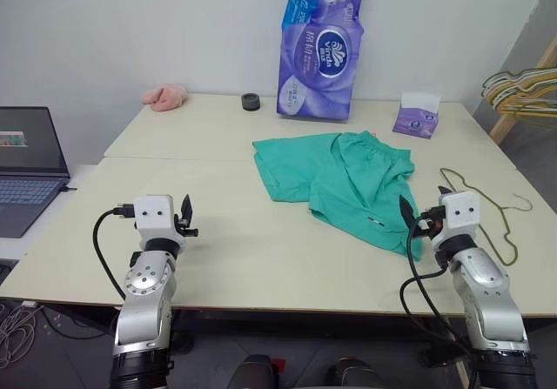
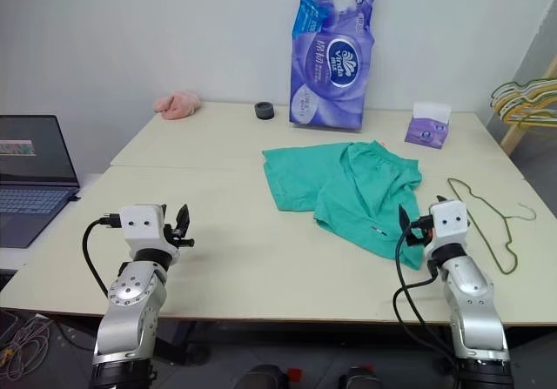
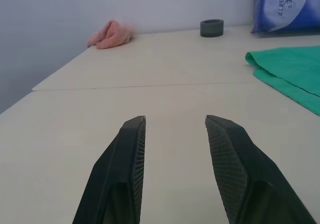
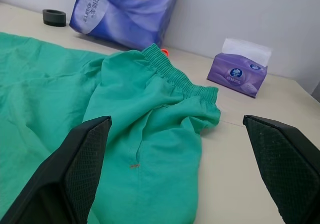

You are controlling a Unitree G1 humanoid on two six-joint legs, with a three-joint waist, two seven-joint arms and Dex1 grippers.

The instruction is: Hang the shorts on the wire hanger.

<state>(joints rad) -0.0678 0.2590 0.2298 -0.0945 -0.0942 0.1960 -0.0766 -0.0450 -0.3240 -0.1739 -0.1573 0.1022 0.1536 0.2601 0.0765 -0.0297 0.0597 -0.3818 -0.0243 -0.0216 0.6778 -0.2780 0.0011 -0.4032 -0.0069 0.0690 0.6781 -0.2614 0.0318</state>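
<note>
The shorts [image 1: 341, 183] lie flat on the table [image 1: 218, 258] at centre-right of the head views, partly folded over themselves. The long axis runs from the upper left of the frame toward the lower right; the gathered waistband sits at the upper right edge of the cloth, and one leg hem points toward the lower right, close to the right gripper [image 1: 416, 217]. The wire hanger [image 1: 490, 211] lies flat at the right edge of the frame, just beside the shorts, its hook pointing right.

Gripper state: the right gripper stands fully wide, empty, level, aimed over the near leg. The left gripper [image 1: 184, 217] stands at a moderate gap, empty, over bare table at lower left.

Probable faults, judged from this layout:
- The fold may cause a pinch to take a single layer only (the cloth would then trail and bunch).
- The thin wire lies flush on the table; fingers may skid over it.
- Dragging the shorts rightward could push the hanger off the table edge.
</note>
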